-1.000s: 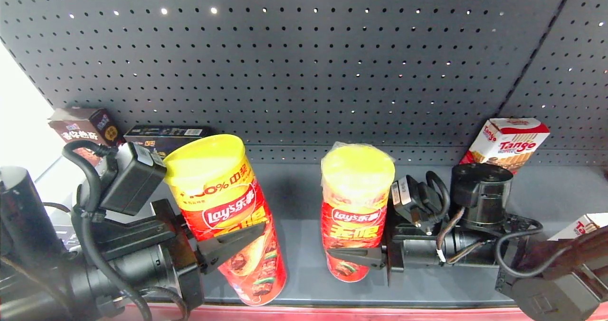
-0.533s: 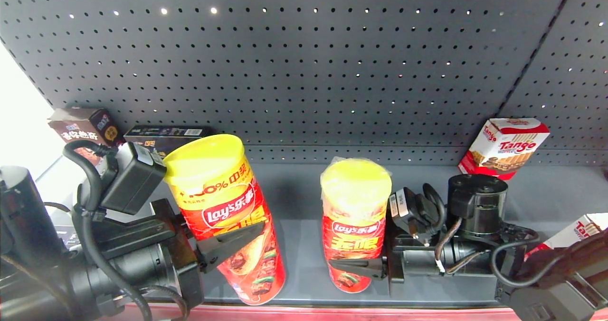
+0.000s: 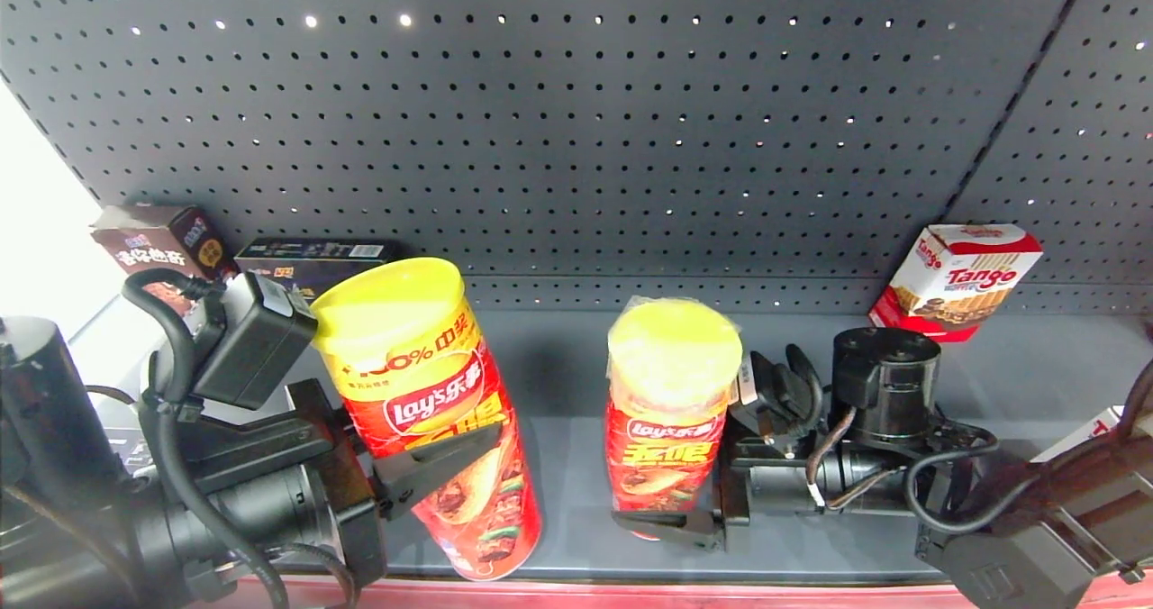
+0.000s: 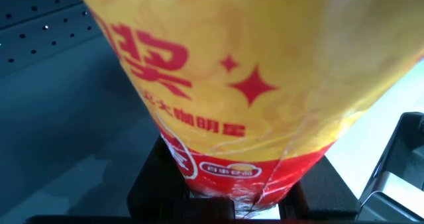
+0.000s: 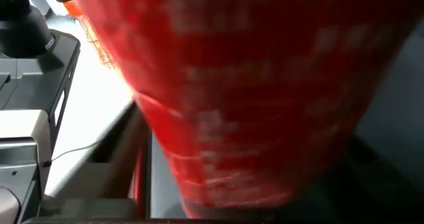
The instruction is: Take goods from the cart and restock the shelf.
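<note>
Two red chip cans with yellow lids stand over the grey shelf (image 3: 576, 384). My left gripper (image 3: 423, 469) is shut on the larger can (image 3: 432, 411), tilted, at the shelf's front left; in the left wrist view that can (image 4: 252, 85) looms close. My right gripper (image 3: 671, 523) is opening around the smaller can (image 3: 671, 411), upright at the shelf's front middle; its red wall (image 5: 265, 91) shows blurred in the right wrist view. I cannot tell whether the larger can's base touches the shelf.
A perforated back panel (image 3: 576, 122) rises behind the shelf. Two dark boxes (image 3: 162, 235) (image 3: 315, 258) sit at the back left. A red-and-white wafer box (image 3: 959, 271) leans at the back right, another (image 3: 1094, 433) at the right edge. The shelf's red front lip (image 3: 630, 595) runs below.
My right gripper has opened around the smaller can. The left arm and its can have barely moved.
</note>
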Tool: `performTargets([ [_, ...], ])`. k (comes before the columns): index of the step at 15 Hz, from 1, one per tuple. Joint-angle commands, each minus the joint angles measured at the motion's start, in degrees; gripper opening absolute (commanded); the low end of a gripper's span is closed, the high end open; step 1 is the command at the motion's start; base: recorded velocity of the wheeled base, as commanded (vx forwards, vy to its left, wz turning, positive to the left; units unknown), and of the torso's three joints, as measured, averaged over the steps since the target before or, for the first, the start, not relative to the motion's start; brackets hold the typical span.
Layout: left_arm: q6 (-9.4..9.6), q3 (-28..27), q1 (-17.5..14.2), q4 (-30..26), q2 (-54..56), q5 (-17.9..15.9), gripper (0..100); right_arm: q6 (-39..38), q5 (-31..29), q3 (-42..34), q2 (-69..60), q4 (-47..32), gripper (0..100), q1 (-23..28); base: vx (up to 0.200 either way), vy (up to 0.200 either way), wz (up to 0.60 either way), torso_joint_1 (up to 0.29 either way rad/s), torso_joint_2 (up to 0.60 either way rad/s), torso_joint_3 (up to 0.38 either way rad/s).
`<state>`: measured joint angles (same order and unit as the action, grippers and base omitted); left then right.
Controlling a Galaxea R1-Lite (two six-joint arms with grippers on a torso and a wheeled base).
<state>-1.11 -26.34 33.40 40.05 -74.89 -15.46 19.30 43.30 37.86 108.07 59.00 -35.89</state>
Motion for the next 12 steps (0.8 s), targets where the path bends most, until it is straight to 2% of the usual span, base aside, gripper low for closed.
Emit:
performTargets([
  [1,-0.03,0.2,0.0,0.1,-0.1,0.0,0,0.1,-0.1,-0.5,-0.8,0.0,100,0.6,0.0,0.0,0.0,0.0,0.0,0.0],
  [9,-0.03,0.2,0.0,0.1,-0.1,0.0,0,0.1,-0.3,-8.2,-12.9,-0.5,100,4.1,0.0,0.0,0.0,0.0,0.0,0.0],
  [12,-0.03,0.3,0.0,0.1,-0.1,-0.1,0,0.1,-4.5,-9.4,-17.2,-0.8,100,3.5,0.0,0.0,0.0,0.0,0.0,0.0],
])
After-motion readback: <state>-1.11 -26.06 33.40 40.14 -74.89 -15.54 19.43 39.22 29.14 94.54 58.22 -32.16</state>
